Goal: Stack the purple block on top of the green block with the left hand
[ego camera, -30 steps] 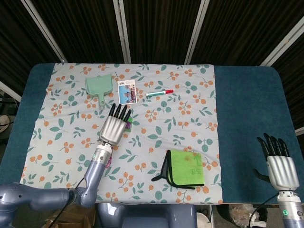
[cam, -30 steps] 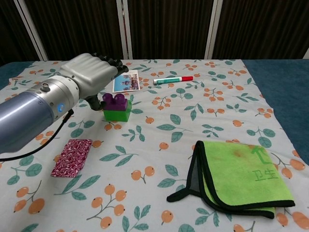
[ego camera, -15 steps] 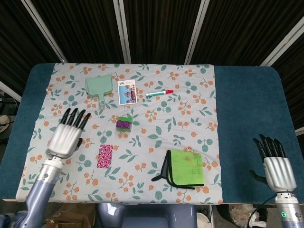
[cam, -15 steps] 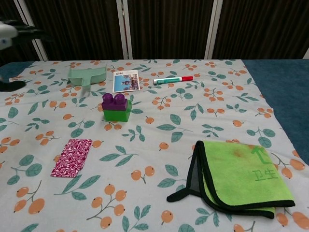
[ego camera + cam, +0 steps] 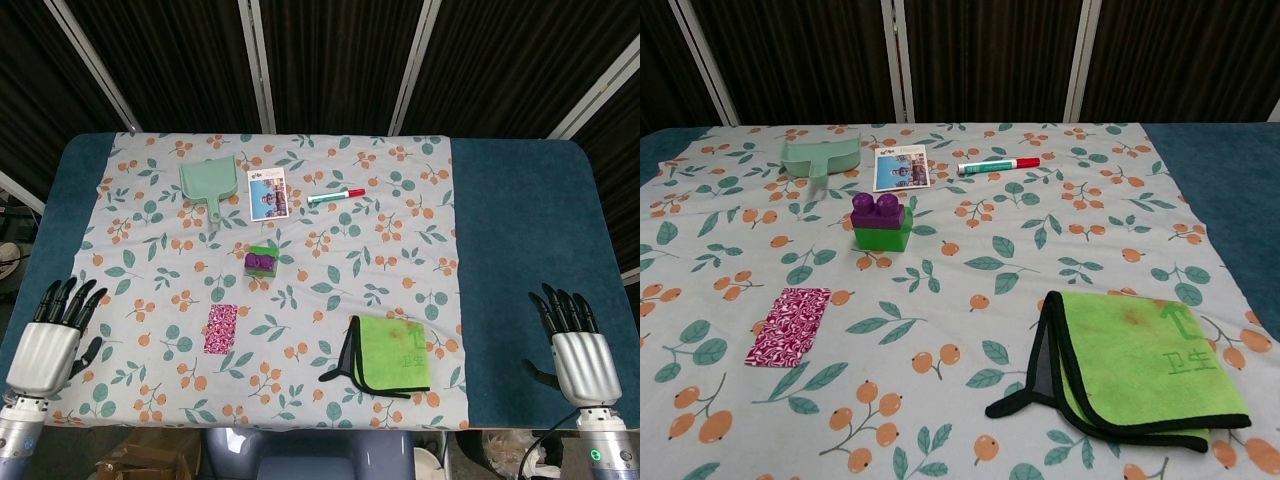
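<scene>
Chest view is giving me the purple block (image 5: pixel 877 209) sitting on the green block (image 5: pixel 881 235), two round studs showing on its top, both pieces glossy plastic. Its long axis is running roughly 9 to 3 o'clock, slightly offset on the green base. The stack is resting on the floral cloth (image 5: pixel 970 270), at about 11 o'clock from the folded green towel (image 5: pixel 1140 370) and at 1 o'clock from the patterned purple card (image 5: pixel 788 325). In the head view I am seeing my left hand (image 5: pixel 45 345) and right hand (image 5: pixel 578 350) both holding nothing, fingers spread, well apart from the stack.
</scene>
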